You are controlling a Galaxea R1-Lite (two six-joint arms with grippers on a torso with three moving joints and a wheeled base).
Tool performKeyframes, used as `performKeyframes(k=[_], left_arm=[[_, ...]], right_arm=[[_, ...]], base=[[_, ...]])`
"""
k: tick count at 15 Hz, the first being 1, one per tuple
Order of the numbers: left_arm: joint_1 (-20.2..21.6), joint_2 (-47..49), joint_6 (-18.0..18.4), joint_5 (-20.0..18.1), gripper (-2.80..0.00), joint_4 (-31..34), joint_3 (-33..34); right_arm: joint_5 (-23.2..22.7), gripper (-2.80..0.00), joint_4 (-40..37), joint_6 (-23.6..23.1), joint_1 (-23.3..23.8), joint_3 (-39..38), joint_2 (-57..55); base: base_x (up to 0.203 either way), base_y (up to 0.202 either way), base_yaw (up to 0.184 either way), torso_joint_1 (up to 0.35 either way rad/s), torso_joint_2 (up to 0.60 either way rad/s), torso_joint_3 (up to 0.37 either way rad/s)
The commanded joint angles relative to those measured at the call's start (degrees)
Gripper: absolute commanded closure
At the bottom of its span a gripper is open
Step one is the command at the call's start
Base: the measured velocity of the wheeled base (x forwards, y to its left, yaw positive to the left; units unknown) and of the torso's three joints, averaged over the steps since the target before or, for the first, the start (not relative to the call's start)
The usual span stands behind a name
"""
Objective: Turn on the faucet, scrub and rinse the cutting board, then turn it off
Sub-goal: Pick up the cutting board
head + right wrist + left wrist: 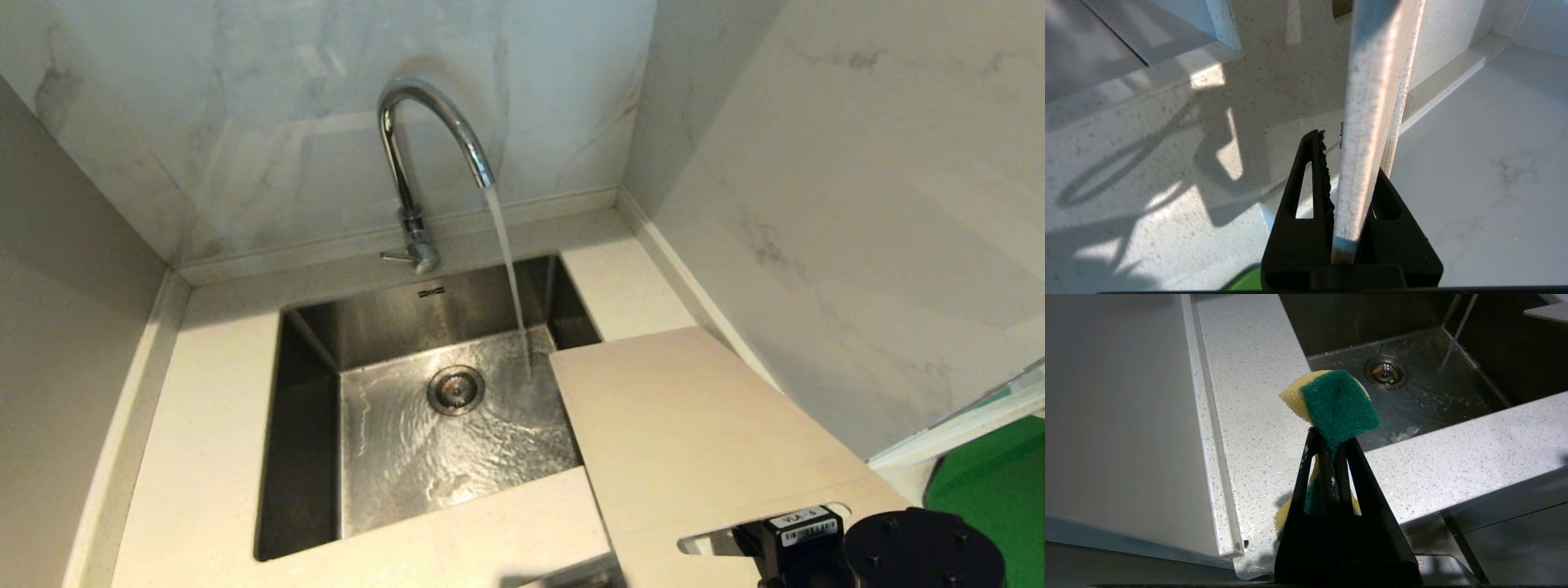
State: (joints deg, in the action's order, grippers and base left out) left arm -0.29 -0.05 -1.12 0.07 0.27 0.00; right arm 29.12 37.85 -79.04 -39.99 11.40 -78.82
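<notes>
Water is running from the faucet (424, 155) into the sink (310, 343). The right gripper (1349, 179) is pinching the cutting board (694, 425) by its handle end, beside the stream. The left gripper (1331, 457) is squeezing a sponge (1337, 402). Next, I'd guess, board under the water.

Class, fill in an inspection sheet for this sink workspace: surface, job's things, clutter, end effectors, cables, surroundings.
Surface: pale speckled countertop around a steel sink, its floor wet.
Job's things: faucet running into the sink; cutting board held over the sink's right corner, not under the stream; sponge, yellow with green pad.
Clutter: nothing seen.
End effectors: right end effector shut on the cutting board's handle end; left end effector shut on the sponge, near the sink's front.
Cables: nothing seen.
Surroundings: marble-look walls; green surface at right.
</notes>
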Motion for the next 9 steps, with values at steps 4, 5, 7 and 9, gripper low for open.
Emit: performKeyframes(k=[4,5,7,9], left_arm=[[0.03,0.00,-0.02,0.01,0.00,0.00,0.00],[0.03,-0.04,-0.02,0.01,0.00,0.00,0.00],[0.03,-0.04,-0.02,0.01,0.00,0.00,0.00],[0.03,-0.04,-0.02,0.01,0.00,0.00,0.00]], right_arm=[[-0.49,0.00,-16.39,-0.41,-0.09,7.99,7.13],[-1.37,0.00,-16.55,-0.41,-0.09,8.88,7.35],[-2.03,0.00,-16.60,-0.90,-0.09,9.32,7.97],[-3.88,0.00,-16.62,-3.06,-0.18,10.58,8.84]], base=[[0.000,0.000,0.000,0.000,0.00,0.000],[0.000,0.000,0.000,0.000,0.00,0.000],[0.000,0.000,0.000,0.000,0.00,0.000],[0.000,0.000,0.000,0.000,0.00,0.000]])
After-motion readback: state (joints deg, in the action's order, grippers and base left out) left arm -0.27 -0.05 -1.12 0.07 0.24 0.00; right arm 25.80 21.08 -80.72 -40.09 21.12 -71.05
